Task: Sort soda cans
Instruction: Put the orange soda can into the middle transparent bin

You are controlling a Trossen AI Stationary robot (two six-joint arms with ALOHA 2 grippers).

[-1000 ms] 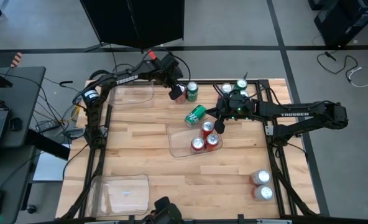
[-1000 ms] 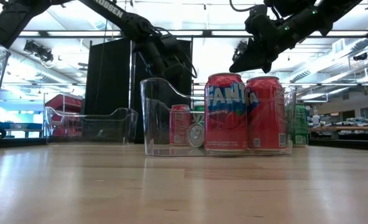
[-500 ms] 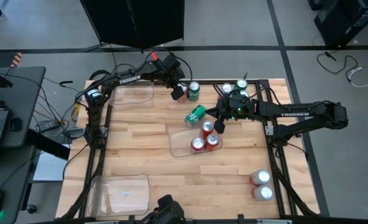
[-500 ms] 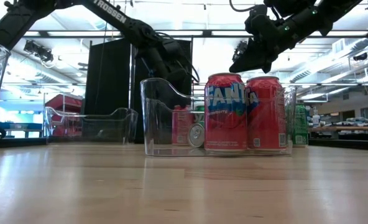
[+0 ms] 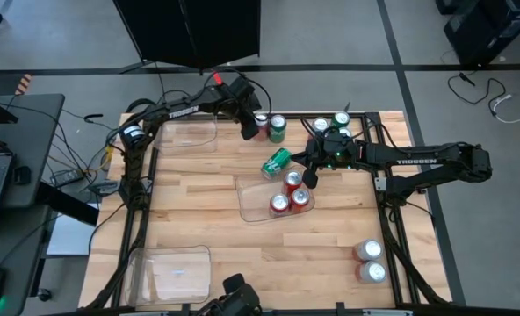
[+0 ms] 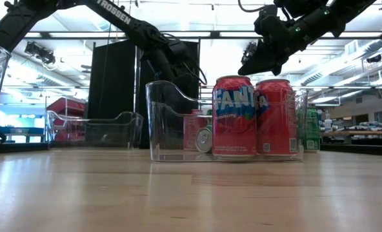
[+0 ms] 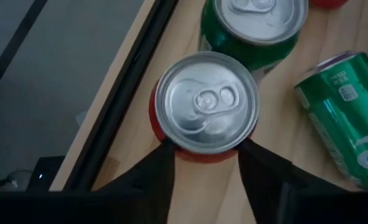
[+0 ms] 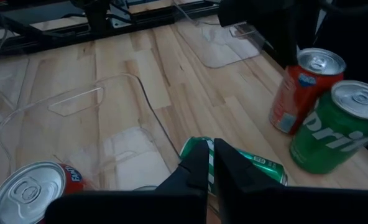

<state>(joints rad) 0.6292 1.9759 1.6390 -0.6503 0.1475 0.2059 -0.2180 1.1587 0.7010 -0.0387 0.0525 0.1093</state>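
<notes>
The left end effector (image 7: 202, 158) is closing on 1 red can (image 7: 206, 102) near the surface's (image 5: 198, 184) far edge, best lifted straight to spare the touching green can (image 7: 252, 28), while the right end effector (image 8: 210, 163), closed, hovers over the tipped green can (image 8: 258, 165).

Wood table (image 5: 198, 193), light planks, dark frame. Three clear trays on it: middle tray (image 5: 253, 200) w/ three red cans (image 5: 289, 195), one tray (image 5: 190, 133) at far left corner, one (image 5: 172, 270) at near left. Green can (image 5: 276, 161) on its side by middle tray. Two silver cans (image 5: 369, 261) near right edge.
</notes>
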